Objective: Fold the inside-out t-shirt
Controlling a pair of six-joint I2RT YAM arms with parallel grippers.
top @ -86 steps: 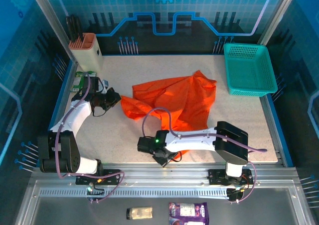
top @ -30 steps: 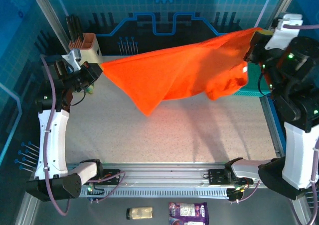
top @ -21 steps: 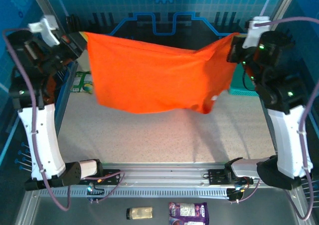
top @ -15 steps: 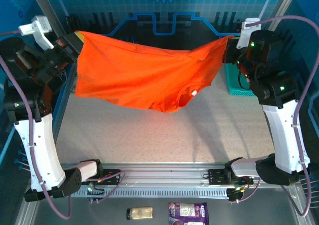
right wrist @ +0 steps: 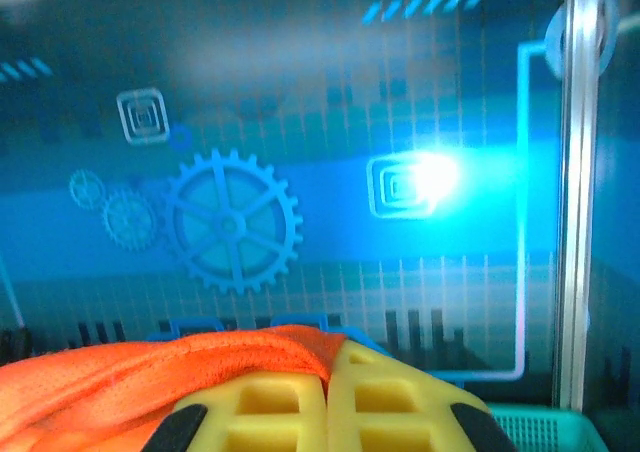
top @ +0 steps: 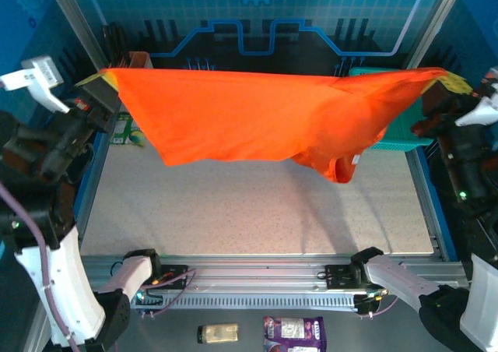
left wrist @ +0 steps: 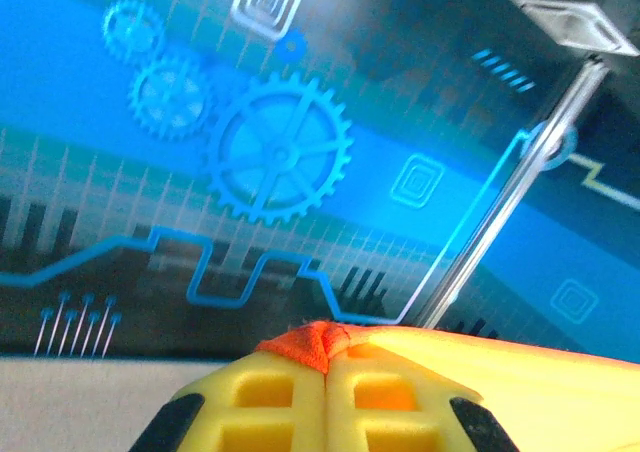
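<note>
The bright orange t-shirt hangs stretched in the air across the whole width of the table, its lower edge drooping at the right of centre. My left gripper is raised at the far left, shut on one corner of the t-shirt. My right gripper is raised at the far right, shut on the other corner. In the left wrist view a small orange tuft of the t-shirt pokes out between the closed yellow fingers. In the right wrist view the t-shirt fabric runs off to the left from the closed yellow fingers.
A teal mesh basket stands at the back right, mostly hidden behind the shirt, with its rim in the right wrist view. A beige holder peeks out at the back left. The speckled tabletop lies bare under the shirt.
Both arms lifted the shirt off the table and pulled apart; over the last second the grippers moved further outward, so the shirt now hangs spread wide and taut.
</note>
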